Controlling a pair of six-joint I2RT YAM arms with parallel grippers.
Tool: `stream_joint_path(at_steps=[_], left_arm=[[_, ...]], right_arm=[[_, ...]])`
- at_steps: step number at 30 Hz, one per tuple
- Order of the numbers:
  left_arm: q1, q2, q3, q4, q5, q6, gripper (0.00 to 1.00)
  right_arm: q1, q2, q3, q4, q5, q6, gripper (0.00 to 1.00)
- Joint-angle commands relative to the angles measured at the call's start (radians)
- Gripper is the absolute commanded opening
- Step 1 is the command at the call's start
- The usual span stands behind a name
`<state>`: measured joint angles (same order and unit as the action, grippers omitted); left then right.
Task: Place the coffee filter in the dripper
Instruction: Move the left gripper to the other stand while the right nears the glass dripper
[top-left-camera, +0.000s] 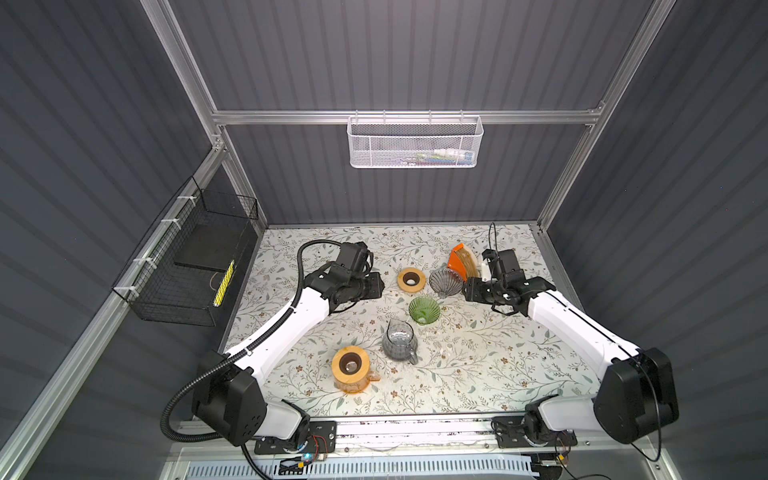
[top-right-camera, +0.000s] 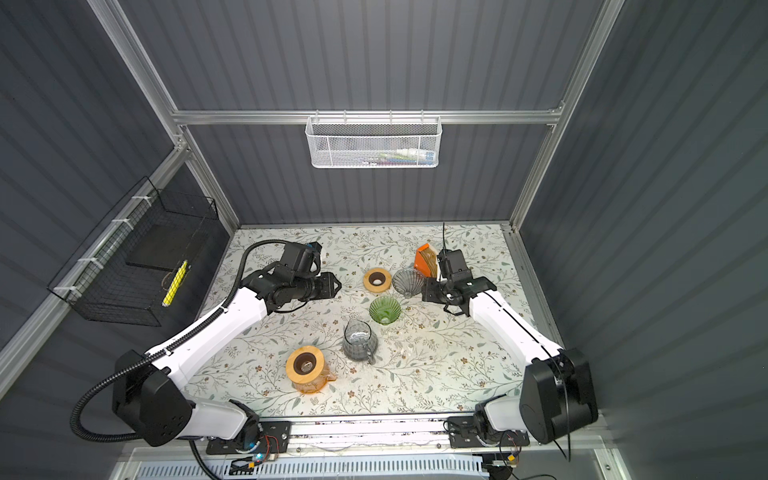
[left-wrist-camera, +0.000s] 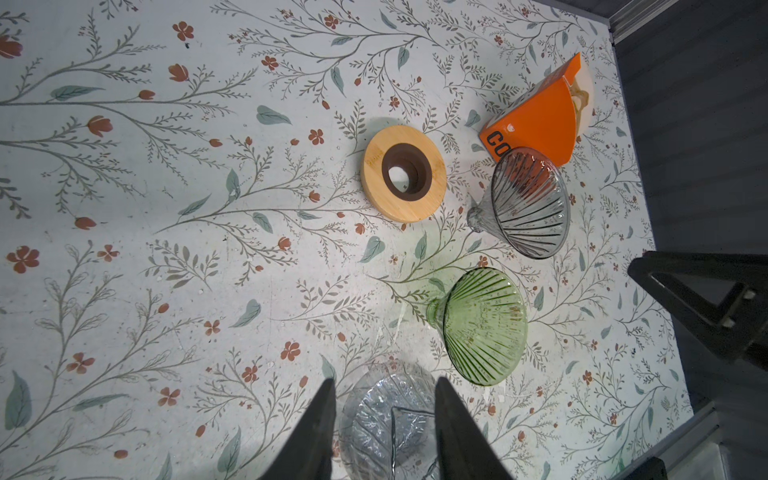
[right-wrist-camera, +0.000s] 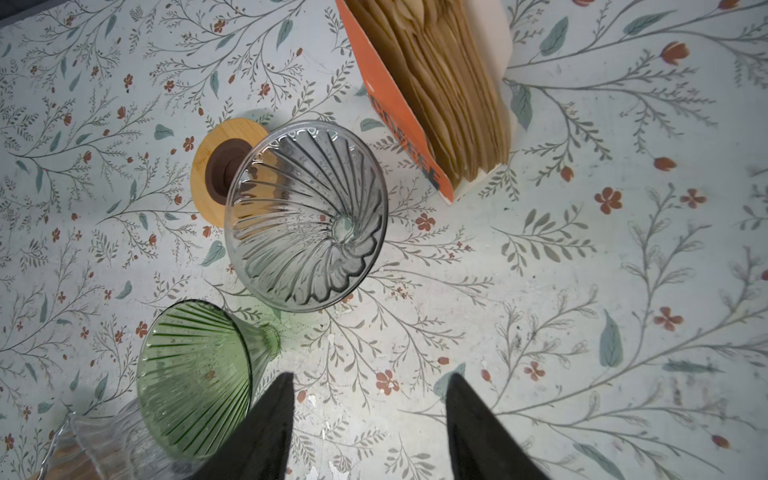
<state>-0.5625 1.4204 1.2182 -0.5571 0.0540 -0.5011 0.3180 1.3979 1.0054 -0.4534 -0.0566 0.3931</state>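
Brown paper coffee filters (right-wrist-camera: 449, 83) stand stacked in an open orange box (top-left-camera: 460, 261) at the back right. A grey glass dripper (top-left-camera: 445, 281) stands upright right beside the box, and a green glass dripper (top-left-camera: 424, 309) stands upright in front of it. My right gripper (right-wrist-camera: 371, 376) is open and empty, hovering over bare table near both drippers and short of the box. My left gripper (left-wrist-camera: 385, 382) is open and empty too, held above the table left of the drippers, with a clear glass carafe (left-wrist-camera: 386, 419) seen below its fingers.
A wooden ring holder (top-left-camera: 411, 279) lies flat left of the grey dripper. Another wooden ring (top-left-camera: 351, 365) sits on an orange carafe near the front. The clear carafe (top-left-camera: 399, 341) stands mid-table. A black wire basket (top-left-camera: 195, 266) hangs on the left wall and a white mesh basket (top-left-camera: 413, 143) on the back wall.
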Motion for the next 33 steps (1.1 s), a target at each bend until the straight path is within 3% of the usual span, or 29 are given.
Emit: stream_joint_path(at_steps=[1, 12, 33], left_arm=[[-0.004, 0.003, 0.007, 0.021, 0.026, 0.001, 0.4], [-0.004, -0.015, -0.005, 0.002, -0.008, 0.009, 0.4], [-0.004, -0.031, -0.008, -0.026, -0.038, 0.049, 0.4]], right_arm=[[-0.014, 0.052, 0.01, 0.047, -0.015, 0.019, 0.59], [-0.019, 0.227, 0.118, 0.087, -0.036, 0.036, 0.52], [-0.019, 0.342, 0.173, 0.132, -0.063, 0.113, 0.42]])
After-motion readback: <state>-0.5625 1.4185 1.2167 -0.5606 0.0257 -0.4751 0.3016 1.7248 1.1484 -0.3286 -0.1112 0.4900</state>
